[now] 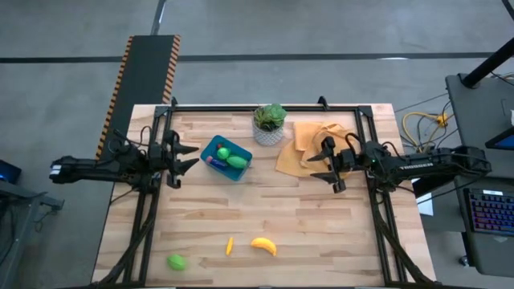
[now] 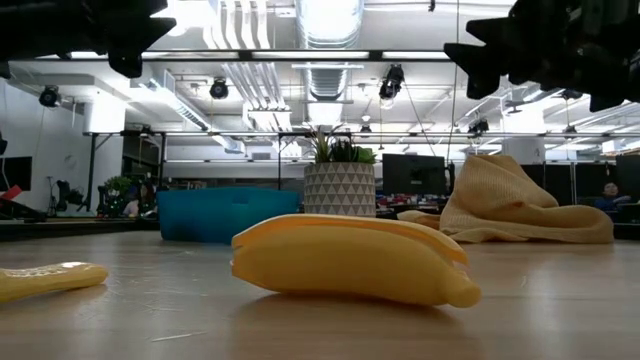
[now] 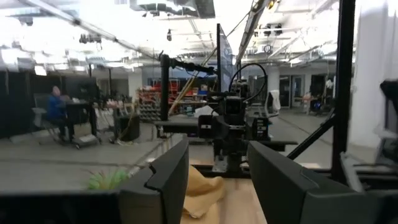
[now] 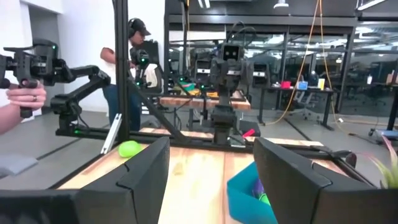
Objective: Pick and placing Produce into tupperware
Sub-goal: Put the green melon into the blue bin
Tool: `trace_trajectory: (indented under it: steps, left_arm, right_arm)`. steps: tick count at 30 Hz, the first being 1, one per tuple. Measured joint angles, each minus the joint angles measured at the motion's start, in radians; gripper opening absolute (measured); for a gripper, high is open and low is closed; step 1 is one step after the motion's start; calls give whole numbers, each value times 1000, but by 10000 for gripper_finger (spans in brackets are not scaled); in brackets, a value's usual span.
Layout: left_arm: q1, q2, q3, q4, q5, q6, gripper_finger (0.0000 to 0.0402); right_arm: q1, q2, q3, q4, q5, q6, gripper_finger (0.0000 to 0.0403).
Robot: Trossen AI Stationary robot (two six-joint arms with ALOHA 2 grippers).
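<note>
While both end effectors point(image 1: 186, 155) point(image 1: 320, 163) gape empty, tupperware point(image 1: 215, 148) has 4 pcs, 3 outside.

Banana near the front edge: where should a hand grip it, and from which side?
Take the banana across its thick middle, coming straight down from above. It lies flat on its side on the bare table, apart from the small orange-yellow piece, so fingers probably fit across its narrow width; the tapered ends would likely slip.

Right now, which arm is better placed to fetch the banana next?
Probably the right. The banana lies at the table's near edge, slightly nearer the right gripper above the cloth than the left gripper beside the tupperware. Both hang open and empty.
</note>
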Motion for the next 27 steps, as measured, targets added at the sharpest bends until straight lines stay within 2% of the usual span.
trace_trajectory:
  steps: [8,12,15,19,21,24,27]
  left_arm:
    - [0,38,5,115,11,81,151]
    - [0,67,48,107,66,202,151]
    - [-1,92,92,50,105,275,151]
    - [-3,155,176,-33,111,287,151]
    - [-5,185,227,-99,149,288,155]
    - [-19,235,310,-162,193,292,177]
    - [-40,292,427,-277,201,328,216]
  right_arm:
    - [0,6,55,-5,0,-30,226]
    - [0,6,63,-7,0,-45,226]
    - [0,6,67,-36,4,-44,225]
    - [0,6,81,-81,21,-25,225]
    - [0,6,90,-111,25,-24,226]
    - [0,6,105,-138,25,-22,226]
    - [0,6,115,-163,25,-21,226]
